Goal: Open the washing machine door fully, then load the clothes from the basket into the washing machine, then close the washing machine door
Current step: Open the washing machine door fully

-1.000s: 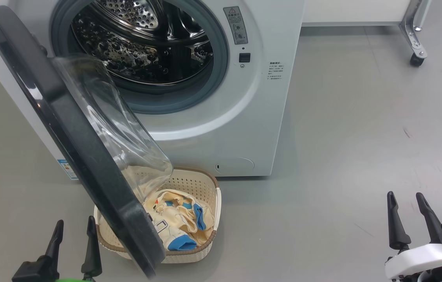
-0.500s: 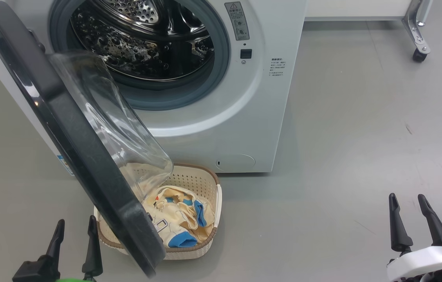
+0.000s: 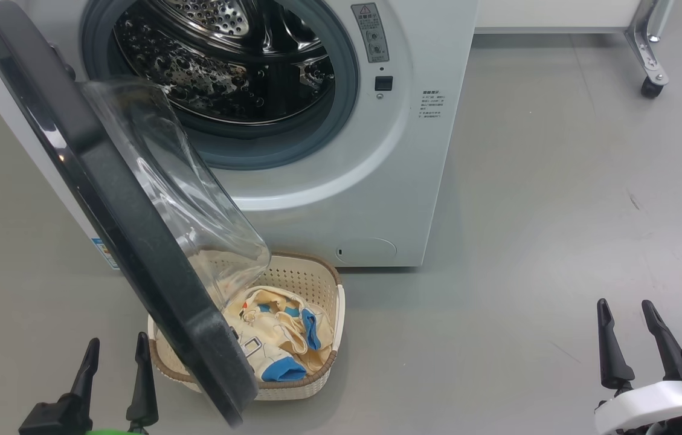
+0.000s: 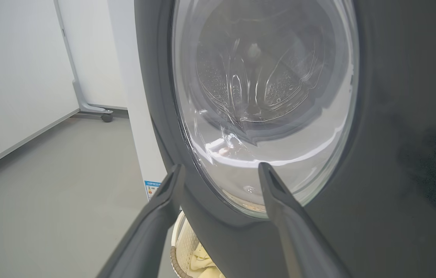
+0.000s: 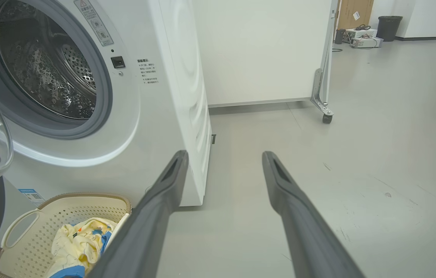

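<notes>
The white washing machine (image 3: 341, 181) stands with its porthole uncovered and the steel drum (image 3: 226, 60) showing. Its black-rimmed door (image 3: 105, 199) hangs partway open, the glass bulge (image 3: 177, 193) reaching over the cream basket (image 3: 310, 278) on the floor. Cream-yellow clothes (image 3: 280, 338) with blue cuffs lie in the basket. My left gripper (image 3: 116, 353) is open at the lower left, just outside the door's rim (image 4: 395, 154), nothing between its fingers. At the lower right my right gripper (image 3: 624, 314) is open and empty, well away from the basket (image 5: 67, 208) and clothes (image 5: 80, 241).
Grey floor spreads to the right of the machine. A white panel on a wheeled metal foot (image 3: 649, 72) stands at the back right. Another wheeled foot (image 4: 98, 112) sits left of the machine. A dark bin (image 5: 385, 27) and boxes stand far off.
The whole head picture has shifted slightly, so the camera moved. Both grippers stay open at the bottom corners, and the door, basket and clothes keep their places.
</notes>
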You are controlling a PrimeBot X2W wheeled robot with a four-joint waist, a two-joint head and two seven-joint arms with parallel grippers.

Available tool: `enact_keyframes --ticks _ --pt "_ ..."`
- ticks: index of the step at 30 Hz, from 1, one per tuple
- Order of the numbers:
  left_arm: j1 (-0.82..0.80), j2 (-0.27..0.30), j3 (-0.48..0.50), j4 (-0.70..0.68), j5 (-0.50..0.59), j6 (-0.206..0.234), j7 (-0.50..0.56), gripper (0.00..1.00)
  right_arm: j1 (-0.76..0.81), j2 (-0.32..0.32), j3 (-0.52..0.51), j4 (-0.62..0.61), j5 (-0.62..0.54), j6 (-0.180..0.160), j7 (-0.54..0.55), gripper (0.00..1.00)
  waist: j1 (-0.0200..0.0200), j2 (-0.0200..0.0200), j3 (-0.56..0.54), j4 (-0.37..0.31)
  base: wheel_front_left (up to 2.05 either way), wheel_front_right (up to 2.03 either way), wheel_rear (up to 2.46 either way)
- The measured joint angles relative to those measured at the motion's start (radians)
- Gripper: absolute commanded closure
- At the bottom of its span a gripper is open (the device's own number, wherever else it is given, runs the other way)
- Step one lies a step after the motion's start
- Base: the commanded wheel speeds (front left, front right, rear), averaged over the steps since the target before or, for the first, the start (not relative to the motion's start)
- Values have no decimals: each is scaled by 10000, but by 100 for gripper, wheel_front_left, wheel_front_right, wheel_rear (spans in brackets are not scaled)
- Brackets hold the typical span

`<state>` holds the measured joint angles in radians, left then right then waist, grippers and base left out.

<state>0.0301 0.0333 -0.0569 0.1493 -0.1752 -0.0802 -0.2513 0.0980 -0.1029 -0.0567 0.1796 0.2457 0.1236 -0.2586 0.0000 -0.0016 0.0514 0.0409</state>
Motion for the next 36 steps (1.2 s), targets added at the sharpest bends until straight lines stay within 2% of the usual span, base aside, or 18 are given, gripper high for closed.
enact_keyframes --ticks 7,9,25,31,36 --pt "0 0 2 0 0 15 0 0 0 21 -25 0 -17 0 0 0 0 0 1 26 0 0 0" --pt "0 0 2 29 -4 38 0 100 0 23 8 0 -17 0 0 0 0 0 0 39 0 0 0" --pt "-1 0 111 217 -201 245 0 100 0 2 174 -8 -17 0 0 0 0 0 48 177 0 0 0" --pt "-24 0 426 119 -382 633 0 100 0 -69 184 -8 -17 0 0 0 0 0 63 267 0 0 0" --pt "-193 -13 1185 -573 -763 1227 0 100 0 -102 134 -8 -17 0 2 0 0 0 8 364 0 0 0"
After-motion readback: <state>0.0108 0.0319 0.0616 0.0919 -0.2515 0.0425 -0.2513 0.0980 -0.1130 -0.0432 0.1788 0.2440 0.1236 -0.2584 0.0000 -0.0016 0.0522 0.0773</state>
